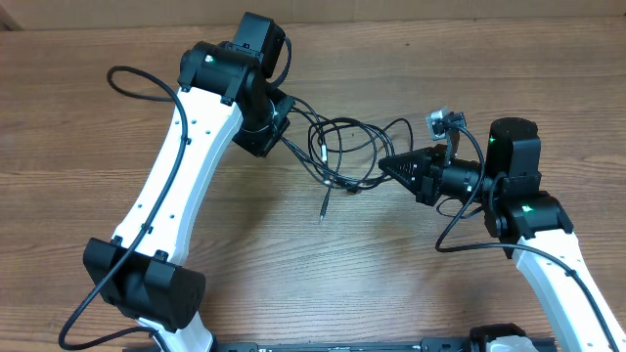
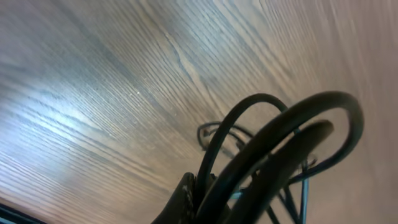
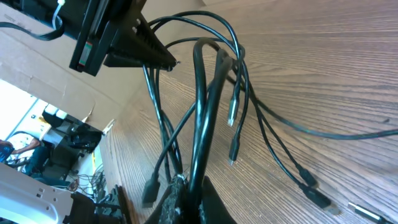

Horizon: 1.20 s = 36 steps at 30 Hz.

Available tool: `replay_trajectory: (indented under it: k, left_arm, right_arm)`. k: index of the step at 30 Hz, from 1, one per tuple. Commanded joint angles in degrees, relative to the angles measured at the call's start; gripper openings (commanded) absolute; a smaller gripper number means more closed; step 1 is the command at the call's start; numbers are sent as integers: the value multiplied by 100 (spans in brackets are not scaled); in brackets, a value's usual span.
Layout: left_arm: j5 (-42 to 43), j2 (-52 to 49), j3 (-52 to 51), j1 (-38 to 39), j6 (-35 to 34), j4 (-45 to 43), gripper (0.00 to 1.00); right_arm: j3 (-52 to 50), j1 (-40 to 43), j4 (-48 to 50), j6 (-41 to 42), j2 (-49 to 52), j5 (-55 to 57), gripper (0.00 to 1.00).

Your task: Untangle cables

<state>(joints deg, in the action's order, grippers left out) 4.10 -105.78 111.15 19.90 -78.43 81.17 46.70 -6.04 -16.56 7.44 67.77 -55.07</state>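
**Both grippers clamped on one knot of cables at mid-table**

The left gripper (image 1: 286, 140) is closed tight on the cables (image 1: 342, 147) at its fingertips. The right gripper (image 1: 383, 166) is likewise pinched shut on several strands of the same bundle. The right wrist view shows the cords rising out from between its fingers (image 3: 177, 199).

The bundle is strung between the two grippers. Its long axis runs across the table (image 1: 440, 59) from left to right. The left end sits a little closer to the far edge and the right end a little closer to the near edge. It lies about midway between the left and right edges, slightly toward the far edge.

The left arm (image 1: 186, 166) climbs from the near left corner toward the far edge. It then folds back, so its gripper points almost straight down. The right arm (image 1: 548, 254) comes up from the near right corner, its wrist turned so the gripper points left.

The cords are thin, black and glossy, looped over one another in loose ovals. One loose end with a small plug (image 1: 322, 210) trails toward the near edge. In the right wrist view, more plugs dangle from the strands.
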Motion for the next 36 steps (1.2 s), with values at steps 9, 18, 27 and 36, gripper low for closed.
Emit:
replay_trajectory:
  k: [9,18,27,36]
  left_arm:
    - [-1836,57,118,-9,-1123,-280,4]
    - [-4199,57,118,-9,-372,-389,4]
    - [-3239,57,118,122,3915,-1561,4]
    - [1314,170,223,632,7897,-2400,4]
  right_arm:
    - [55,0,-9,-46,-76,2,4]
    - [57,0,-7,-46,-76,22,4]
    - [57,0,-7,-44,-76,107,26]
    - [57,0,-7,-44,-76,109,100]
